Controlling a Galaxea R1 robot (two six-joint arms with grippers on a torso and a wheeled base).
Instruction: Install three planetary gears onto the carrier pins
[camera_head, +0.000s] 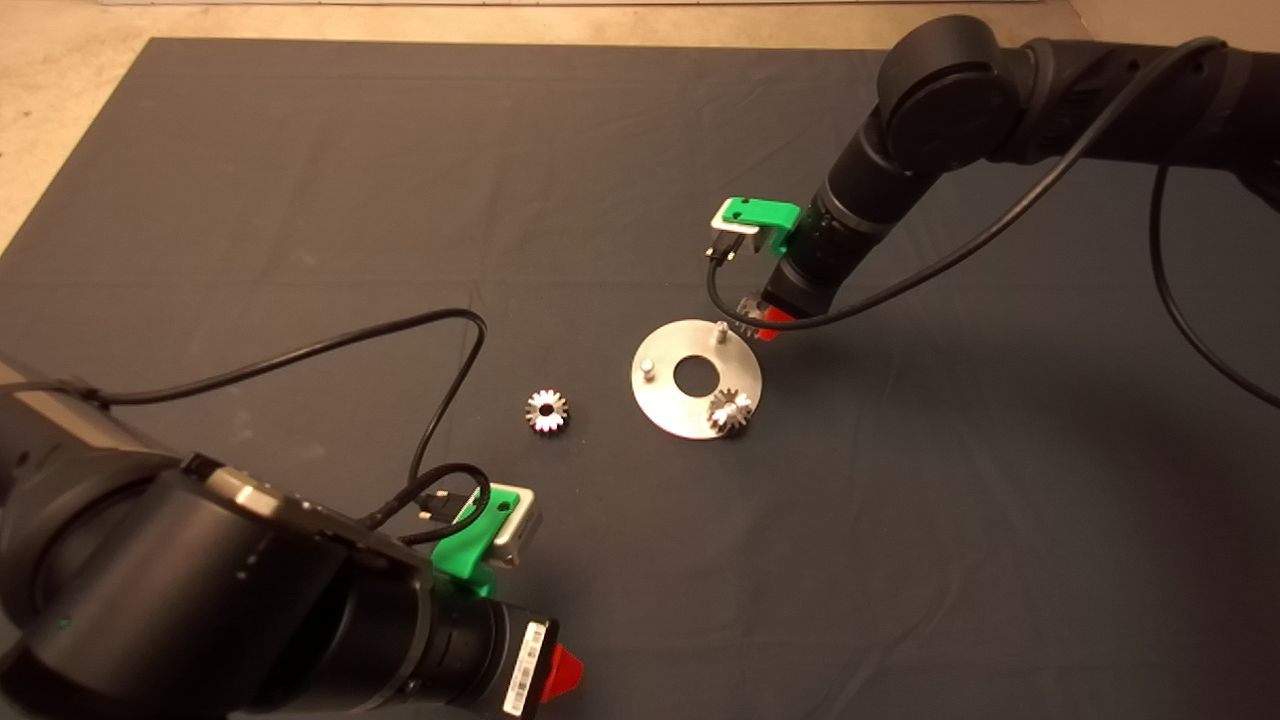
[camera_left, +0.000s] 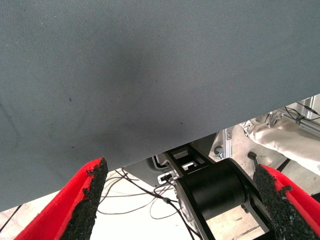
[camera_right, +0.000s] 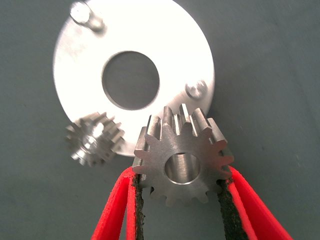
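Silvery and flat, the carrier disc (camera_head: 668, 406) is lying near the middle of the dark mat (camera_head: 300, 200) that is covering the bench, its centre hole showing the mat through it. One planetary gear (camera_head: 730, 411) is already sitting over a pin at the disc's near rim. Two carrier pins are standing bare: one (camera_head: 647, 367) on the disc's left side and one (camera_head: 719, 330) at its far rim. A second gear (camera_head: 547, 410) is lying flat on the mat, apart from the disc on its left side.

The right gripper (camera_head: 752, 323) is reaching in from the upper right and hovering just beside the far bare pin, at the disc's far-right edge. In the right wrist view its jaws are pinching the third gear (camera_right: 181, 155) by its toothed flanks, one black pad (camera_right: 137, 197) on each side, with the bore facing the camera. The bare pin (camera_right: 196, 89) is showing just beyond the held gear, and the seated gear (camera_right: 95, 138) is lying off to one side on the disc (camera_right: 80, 60).

The left gripper (camera_head: 562, 672) is waiting at the lower left edge of the mat, well apart from the parts. Its jaws are standing spread with nothing between them, and its wrist view is showing the mat (camera_left: 150, 75), its edge, and black equipment, cables and floor beyond.
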